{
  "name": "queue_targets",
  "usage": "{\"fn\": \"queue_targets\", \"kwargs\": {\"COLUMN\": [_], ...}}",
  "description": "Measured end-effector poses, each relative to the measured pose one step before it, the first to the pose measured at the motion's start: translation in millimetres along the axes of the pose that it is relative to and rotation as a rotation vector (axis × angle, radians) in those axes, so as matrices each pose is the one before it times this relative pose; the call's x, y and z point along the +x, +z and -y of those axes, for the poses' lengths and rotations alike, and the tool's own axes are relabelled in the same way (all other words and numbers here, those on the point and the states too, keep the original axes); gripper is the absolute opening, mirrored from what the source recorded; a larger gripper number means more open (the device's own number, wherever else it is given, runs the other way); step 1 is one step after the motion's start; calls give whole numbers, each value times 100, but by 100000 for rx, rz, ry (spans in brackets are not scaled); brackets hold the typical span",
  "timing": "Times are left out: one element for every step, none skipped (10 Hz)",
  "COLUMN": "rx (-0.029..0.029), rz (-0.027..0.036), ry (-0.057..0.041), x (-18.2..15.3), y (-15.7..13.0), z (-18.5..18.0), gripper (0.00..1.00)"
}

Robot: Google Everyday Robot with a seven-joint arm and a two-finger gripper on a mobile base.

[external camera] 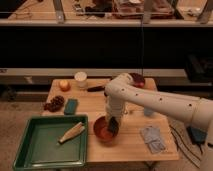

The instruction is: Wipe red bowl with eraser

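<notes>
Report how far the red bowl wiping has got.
Done: the pincer is above the red bowl, over its right side. In hand: the pincer is shut above the bowl, its grip unclear, so wiping cannot be confirmed. Left: the rest of the wipe; how much is wiped cannot be told.

Gripper (113, 125) over red bowl (101, 134) — part of rim hidden; eraser indiscernible.
</notes>
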Motion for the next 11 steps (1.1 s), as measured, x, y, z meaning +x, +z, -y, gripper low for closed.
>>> {"fn": "queue_targets", "kwargs": {"rx": [-124,-271,-131,-144,-614,-1302,-194,44,52,438,610], "rz": [558,688,556,161,34,-1,-235,174,372,149,-109], "ry": [-1387,-2334,-3278,-2162,-2743,-2606,-288,568,1973,2357,2600], "x": [-137,-402,-684,-506,-911,-1922,-1154,-1032,-826,-51,323], "y": [250,397,264,68,38,169,124,202,258,117,-16], "z": [1438,2191,2044,894,665,-64,-403,-727,-1654,-1597,-1544], "gripper": [0,0,0,0,0,0,0,0,0,0,0]}}
